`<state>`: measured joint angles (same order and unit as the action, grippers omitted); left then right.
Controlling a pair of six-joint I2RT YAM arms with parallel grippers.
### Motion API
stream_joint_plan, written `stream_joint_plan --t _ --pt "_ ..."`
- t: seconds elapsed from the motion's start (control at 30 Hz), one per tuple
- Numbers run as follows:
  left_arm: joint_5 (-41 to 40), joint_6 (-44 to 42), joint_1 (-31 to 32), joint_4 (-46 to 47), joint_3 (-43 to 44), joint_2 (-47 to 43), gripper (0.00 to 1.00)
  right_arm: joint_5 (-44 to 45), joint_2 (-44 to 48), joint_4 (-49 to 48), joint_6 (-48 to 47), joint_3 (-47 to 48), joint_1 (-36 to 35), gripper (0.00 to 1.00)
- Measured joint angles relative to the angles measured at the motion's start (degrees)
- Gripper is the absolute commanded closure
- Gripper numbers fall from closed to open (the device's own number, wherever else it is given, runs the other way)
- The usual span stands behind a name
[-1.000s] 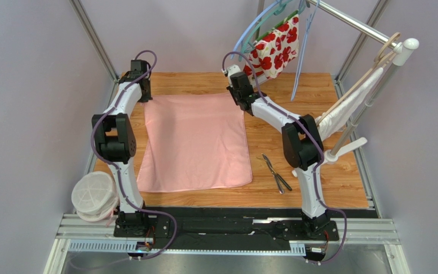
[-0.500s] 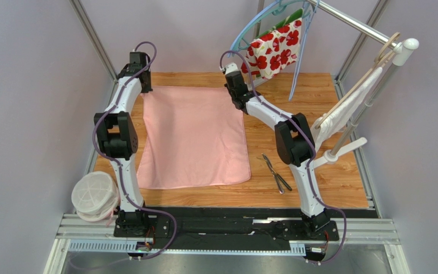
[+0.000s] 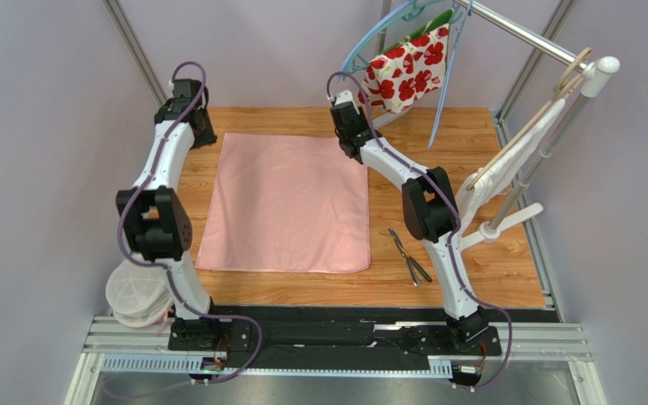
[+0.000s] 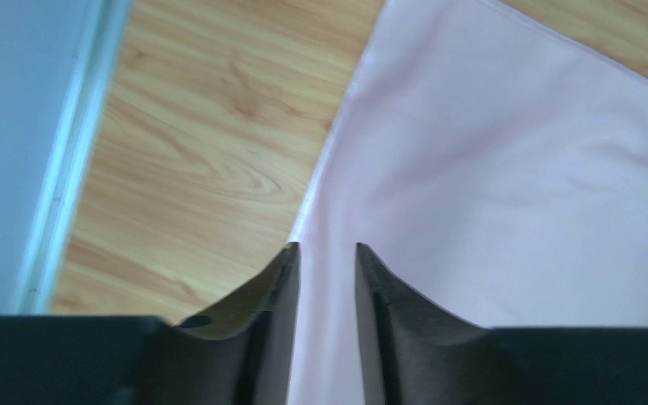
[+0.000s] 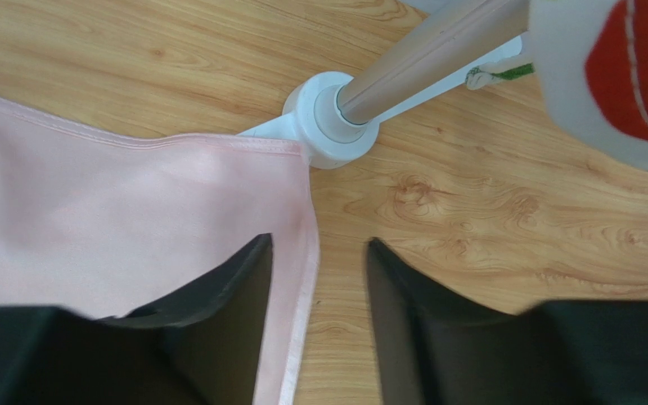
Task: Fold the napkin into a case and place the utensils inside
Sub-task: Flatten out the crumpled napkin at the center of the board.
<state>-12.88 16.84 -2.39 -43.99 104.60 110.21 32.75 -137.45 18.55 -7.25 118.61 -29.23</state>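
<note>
The light-pink napkin (image 3: 289,202) lies spread flat on the wooden table. My left gripper (image 3: 198,129) stands at its far left corner. In the left wrist view that gripper (image 4: 327,249) is open, and the napkin's (image 4: 505,194) left edge lies on the table below the gap. My right gripper (image 3: 354,142) is at the far right corner. It (image 5: 319,243) is open too, with the hemmed right edge of the napkin (image 5: 116,228) under the gap, not pinched. The utensils (image 3: 408,256) lie together on the wood to the right of the napkin.
A red-and-white floral cloth (image 3: 408,72) hangs on a hanger at the back. The rack's white foot and pole (image 5: 327,118) stand right at the napkin's far right corner. A white cloth (image 3: 505,164) hangs on the right. A white round basket (image 3: 140,287) sits near left.
Both grippers have gone from shut to open and let go of the napkin's far corners. The napkin has slid away and settled flat. The left arm has swung out to the left.
</note>
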Motion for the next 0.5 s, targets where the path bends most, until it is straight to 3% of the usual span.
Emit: stream_joint_plan --t 0.1,0.2,0.33,0.5 --pt "7.1 5.2 -0.2 2.6 -17.8 -13.7 0.72 0.0 0.3 1.8 1.0 -0.3 -0.2 0.33" --pt "12.7 9.2 -0.2 5.2 -28.5 -19.9 0.73 -0.4 3.1 3.0 2.4 -5.1 -0.9 0.32" --pt "18.0 13.0 -0.2 7.9 -37.2 -18.2 0.73 -2.3 8.1 7.2 6.3 -11.6 -2.3 0.32" --pt "19.2 17.4 -0.3 7.3 -40.3 -12.5 0.71 -7.3 16.0 10.2 11.9 -20.9 -6.2 0.32"
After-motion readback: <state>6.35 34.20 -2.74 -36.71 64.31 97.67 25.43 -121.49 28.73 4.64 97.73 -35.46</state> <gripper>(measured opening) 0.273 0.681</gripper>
